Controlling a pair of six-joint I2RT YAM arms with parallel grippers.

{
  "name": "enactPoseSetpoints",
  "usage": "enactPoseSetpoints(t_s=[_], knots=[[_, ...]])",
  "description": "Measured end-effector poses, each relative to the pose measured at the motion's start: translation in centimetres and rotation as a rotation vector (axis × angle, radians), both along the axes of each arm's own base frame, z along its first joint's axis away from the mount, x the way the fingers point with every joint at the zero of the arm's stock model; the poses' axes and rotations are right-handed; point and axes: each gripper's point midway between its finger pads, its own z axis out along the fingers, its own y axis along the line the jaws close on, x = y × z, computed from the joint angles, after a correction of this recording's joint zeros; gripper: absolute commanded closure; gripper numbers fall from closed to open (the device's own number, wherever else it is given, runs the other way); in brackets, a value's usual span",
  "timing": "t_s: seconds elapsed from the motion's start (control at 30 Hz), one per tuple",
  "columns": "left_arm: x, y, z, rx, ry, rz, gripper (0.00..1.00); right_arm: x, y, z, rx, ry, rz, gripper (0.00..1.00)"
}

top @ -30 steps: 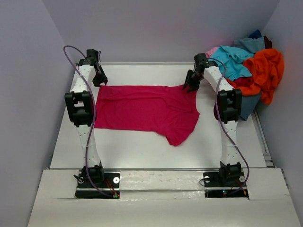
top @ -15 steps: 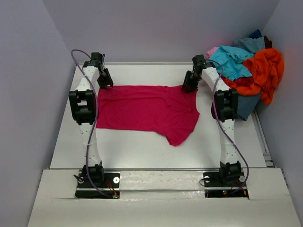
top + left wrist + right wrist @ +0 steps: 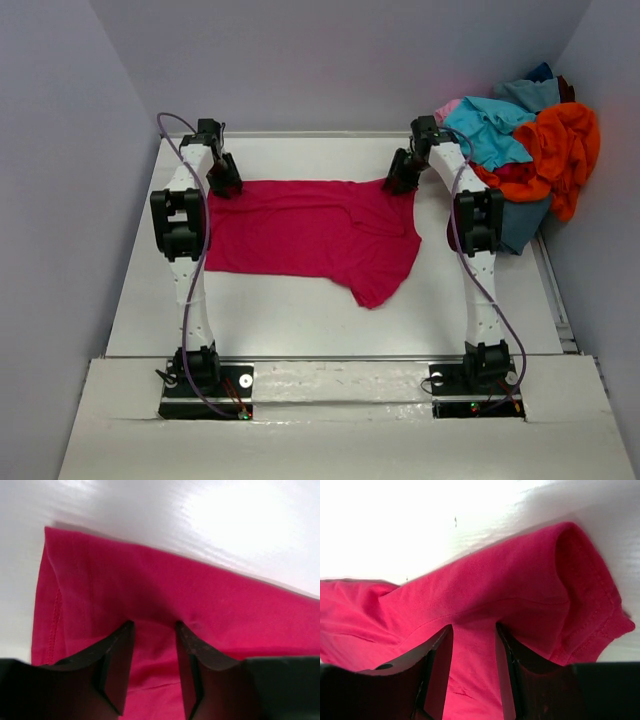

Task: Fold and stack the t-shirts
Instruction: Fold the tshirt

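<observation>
A crimson-magenta t-shirt [image 3: 310, 235] lies spread flat on the white table [image 3: 300, 320], with one sleeve pointing to the near right. My left gripper [image 3: 225, 185] is at the shirt's far left corner. In the left wrist view its jaws [image 3: 154, 625] stand open with their tips down on the cloth [image 3: 150, 580], near the hemmed edge. My right gripper [image 3: 400, 183] is at the far right corner. In the right wrist view its jaws [image 3: 473, 626] stand open, with cloth [image 3: 485, 595] between them beside the sleeve cuff [image 3: 600, 610].
A heap of other t-shirts, orange [image 3: 560, 150], turquoise [image 3: 490, 125], pink [image 3: 448, 107] and dark blue [image 3: 540, 72], lies against the right wall at the back. The table's raised front ledge [image 3: 330, 375] carries both arm bases.
My left gripper has moved right and a little nearer, onto the shirt's far left corner. The right gripper has shifted only slightly at the far right corner. The shirt lies as before.
</observation>
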Motion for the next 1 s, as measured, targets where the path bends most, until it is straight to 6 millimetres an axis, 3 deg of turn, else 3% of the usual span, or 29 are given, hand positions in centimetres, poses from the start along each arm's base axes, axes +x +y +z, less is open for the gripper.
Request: enactPoseSetpoints(t_s=[0.2, 0.43, 0.67, 0.77, 0.87, 1.0], knots=[[2.5, -0.2, 0.4, -0.014, -0.058, 0.017, 0.47, 2.0, -1.0, 0.2, 0.053, -0.033, -0.035, 0.52], [4.6, -0.7, 0.6, -0.049, -0.134, 0.027, 0.47, 5.3, -2.8, 0.9, 0.076, -0.141, -0.074, 0.40], [6.6, -1.0, 1.1, -0.069, -0.213, 0.020, 0.46, 7.3, -2.8, 2.2, 0.089, -0.234, -0.070, 0.39], [7.1, -1.0, 1.3, -0.060, -0.250, 0.016, 0.44, 7.1, -2.8, 2.1, 0.088, -0.238, -0.063, 0.39], [5.5, -1.0, 1.3, -0.041, -0.232, 0.018, 0.44, 5.6, -3.0, 2.9, 0.083, -0.211, -0.063, 0.40], [3.1, -1.4, 5.1, -0.012, -0.261, 0.022, 0.44, 2.8, -2.8, 7.2, 0.078, -0.214, -0.054, 0.40]])
